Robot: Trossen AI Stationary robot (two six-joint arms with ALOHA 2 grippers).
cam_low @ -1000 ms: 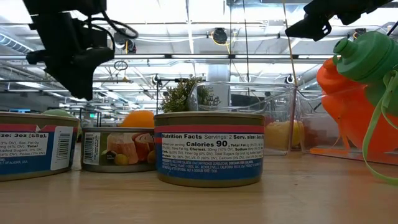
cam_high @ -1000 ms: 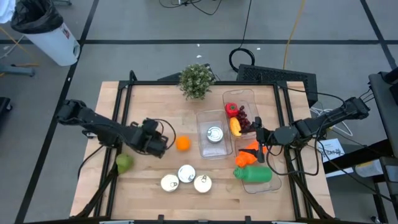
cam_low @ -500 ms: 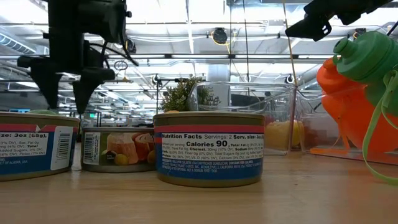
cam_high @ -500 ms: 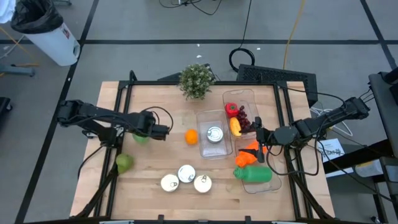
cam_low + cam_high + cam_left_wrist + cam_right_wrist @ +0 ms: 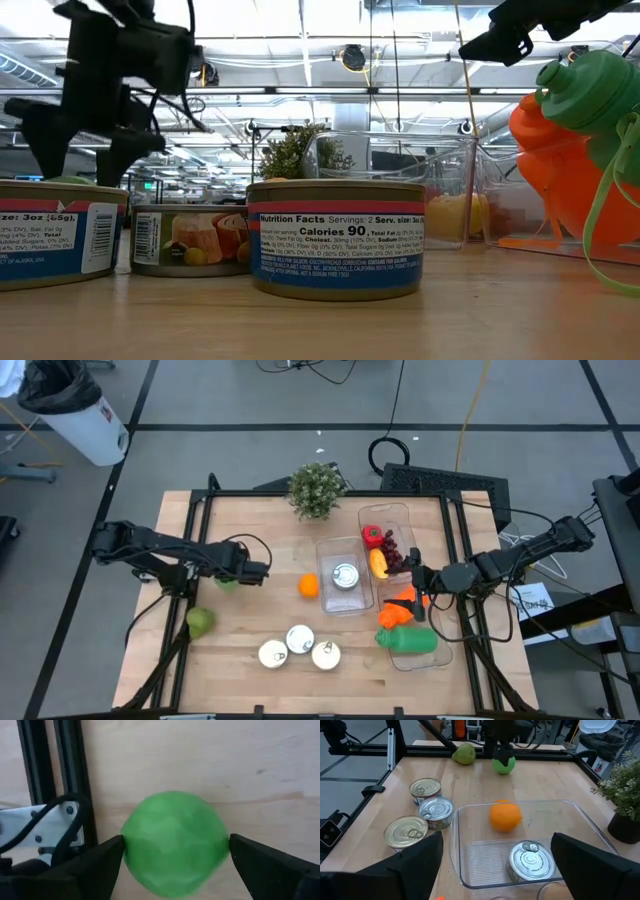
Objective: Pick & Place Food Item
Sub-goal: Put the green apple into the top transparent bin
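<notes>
Green round fruit (image 5: pixel 174 842) sits between the left end effector's (image 5: pixel 175 857) spread, untouching fingers, well apart from the clear tray (image 5: pixel 327 578); closing off-centre could roll it. Right end effector (image 5: pixel 413 577) waits open beside the tray.

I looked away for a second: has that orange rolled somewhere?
Yes. In the high view the orange has shifted toward the clear container holding a can, and now lies just beside its wall; a second ago it lay nearer the left gripper.

Green ball (image 5: pixel 174 842), orange orange (image 5: pixel 309 585), yellow-green pear (image 5: pixel 201 622), 3 silver-topped cans (image 5: pixel 299 648), two with blue-and-white labels, pale wooden table (image 5: pixel 250 520).
</notes>
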